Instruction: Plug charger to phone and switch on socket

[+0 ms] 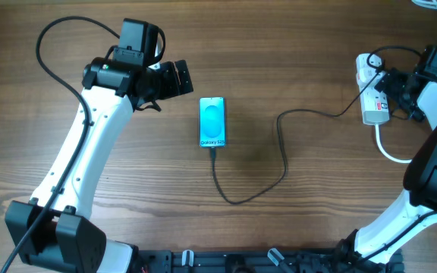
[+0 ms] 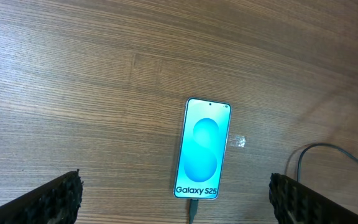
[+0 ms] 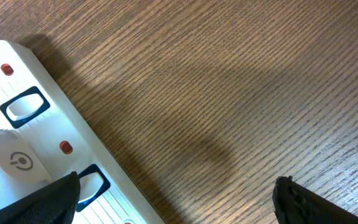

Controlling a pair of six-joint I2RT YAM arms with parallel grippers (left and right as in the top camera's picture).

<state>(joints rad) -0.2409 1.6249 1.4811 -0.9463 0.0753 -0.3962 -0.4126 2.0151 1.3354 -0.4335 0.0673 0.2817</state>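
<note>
Since the charger (image 1: pixel 281 144) looks plugged into the phone (image 1: pixel 212 121), switching is next — right gripper (image 3: pixel 176 198), splayed empty, must press the 3-o'clock socket (image 1: pixel 375 111).

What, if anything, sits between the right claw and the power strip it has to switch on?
Nothing visible. The right claw hangs open right at the power strip, one finger over its edge beside a rocker switch; elsewhere beneath it is only bare wooden table.
</note>
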